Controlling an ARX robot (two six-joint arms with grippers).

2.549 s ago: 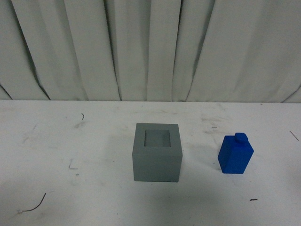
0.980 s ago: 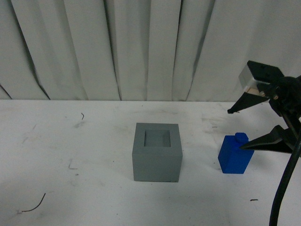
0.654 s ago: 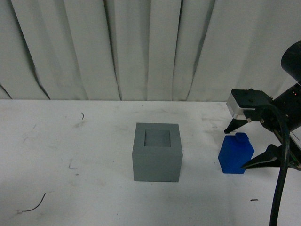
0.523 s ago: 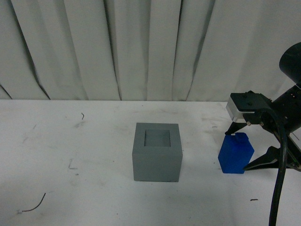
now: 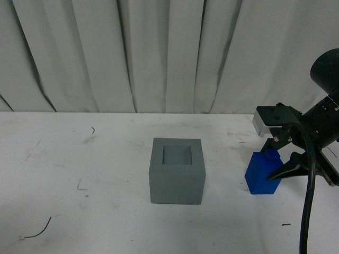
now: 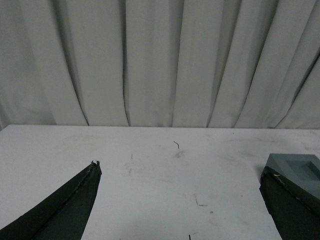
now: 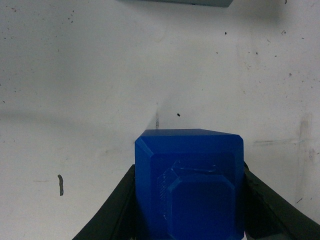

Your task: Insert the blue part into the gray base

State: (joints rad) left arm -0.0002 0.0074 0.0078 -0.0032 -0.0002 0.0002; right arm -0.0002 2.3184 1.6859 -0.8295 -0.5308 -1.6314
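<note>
The gray base (image 5: 177,171), a matte cube with a square recess on top, stands mid-table; its corner shows in the left wrist view (image 6: 297,167) and its edge in the right wrist view (image 7: 180,2). The blue part (image 5: 262,174) stands on the table to its right. My right gripper (image 5: 280,159) reaches in from the right and is shut on the blue part; in the right wrist view the block (image 7: 190,187) with its stud sits tight between both fingers (image 7: 112,210). My left gripper (image 6: 182,185) is open and empty above the table, out of the front view.
The white table (image 5: 79,159) carries scuffs and a thin dark thread (image 5: 37,230) at the front left. A pleated gray curtain (image 5: 159,53) hangs behind the table's far edge. The right arm's black cable (image 5: 307,217) hangs at the right.
My right arm came in from the right, lowered over the blue part and closed its fingers on it. The block has shifted slightly. The gray base has not moved.
</note>
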